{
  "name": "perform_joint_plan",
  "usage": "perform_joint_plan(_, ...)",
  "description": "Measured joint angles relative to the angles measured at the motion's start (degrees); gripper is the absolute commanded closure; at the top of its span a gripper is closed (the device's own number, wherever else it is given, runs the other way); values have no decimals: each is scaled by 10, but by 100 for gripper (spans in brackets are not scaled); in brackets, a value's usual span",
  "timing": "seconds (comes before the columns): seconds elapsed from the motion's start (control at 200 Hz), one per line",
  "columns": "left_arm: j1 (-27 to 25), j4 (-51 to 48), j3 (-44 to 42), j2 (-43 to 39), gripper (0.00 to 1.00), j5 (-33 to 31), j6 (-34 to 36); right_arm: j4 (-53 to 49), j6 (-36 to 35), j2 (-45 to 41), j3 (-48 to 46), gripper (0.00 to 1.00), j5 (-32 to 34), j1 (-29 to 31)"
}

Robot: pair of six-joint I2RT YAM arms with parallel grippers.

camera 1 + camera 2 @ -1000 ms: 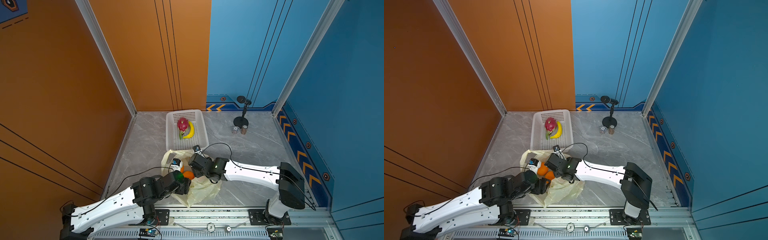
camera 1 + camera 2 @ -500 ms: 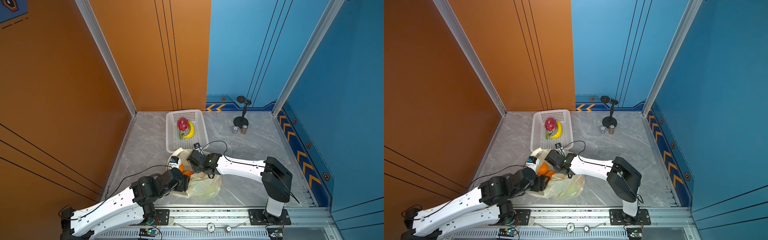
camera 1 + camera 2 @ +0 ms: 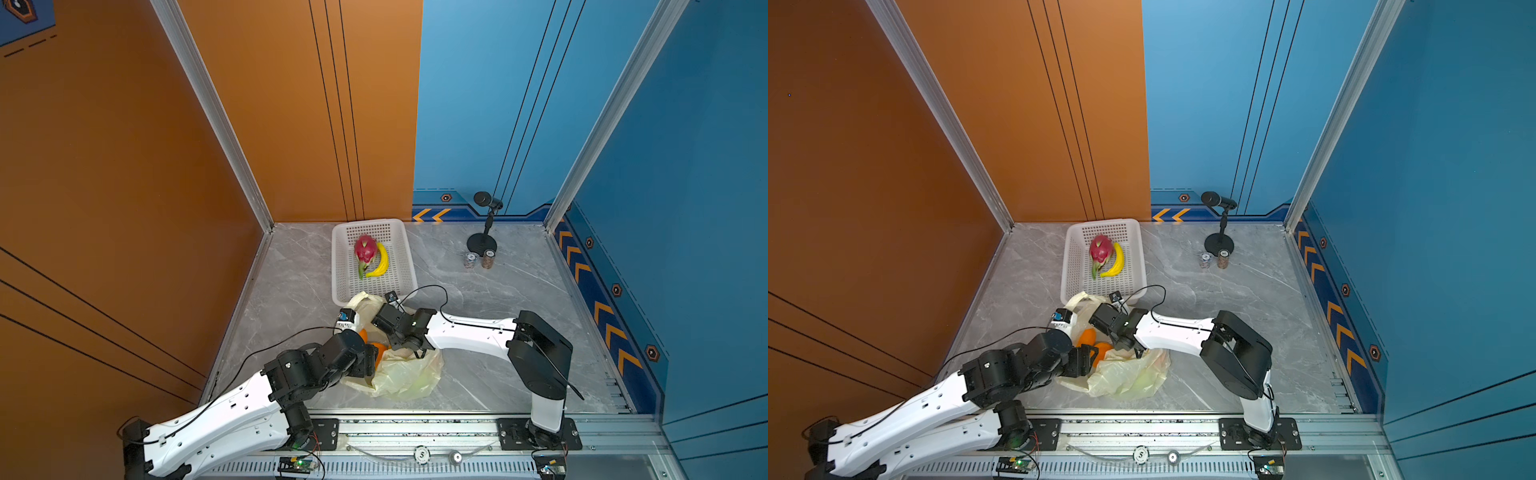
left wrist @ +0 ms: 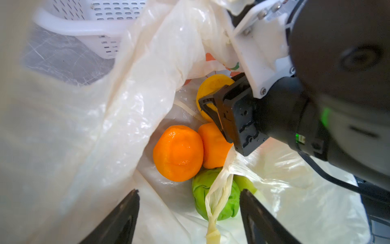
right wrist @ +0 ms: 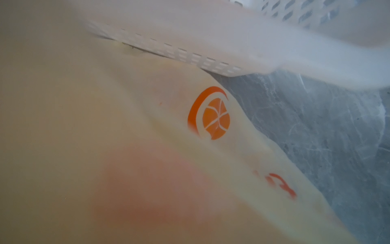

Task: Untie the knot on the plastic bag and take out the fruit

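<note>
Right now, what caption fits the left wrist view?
Open plastic bag with two oranges, a yellow fruit and green fruit; right end effector at the yellow fruit, left end effector open.

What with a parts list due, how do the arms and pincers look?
The left arm and right arm have white shells, black joints and black cables. The left pincer has black tapered fingers; the right pincer is black with a white bracket.

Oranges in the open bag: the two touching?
Touching. Left wrist view shows the nearer orange pressed against the farther orange, no gap along their shared edge.
</note>
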Motion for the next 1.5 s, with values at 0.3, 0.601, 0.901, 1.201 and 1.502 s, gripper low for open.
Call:
perform_joint_plan(0.3,45,15,5,16,22,5,10,16,0,-53,-31,63,-28,0)
perform_joint_plan(0.601,109,23,38,25,21,43,36,54,-2,-142,-74,64,-56,0)
perform_joint_plan(0.901,147,28,87,64,20,83,59,101,-7,-196,-103,65,-121,0)
perform_joint_plan(1.201,169,28,126,86,19,117,68,156,-1,-242,-128,65,-202,0)
perform_joint_plan(1.502,191,43,151,82,18,174,90,196,33,-314,-171,65,-243,-33)
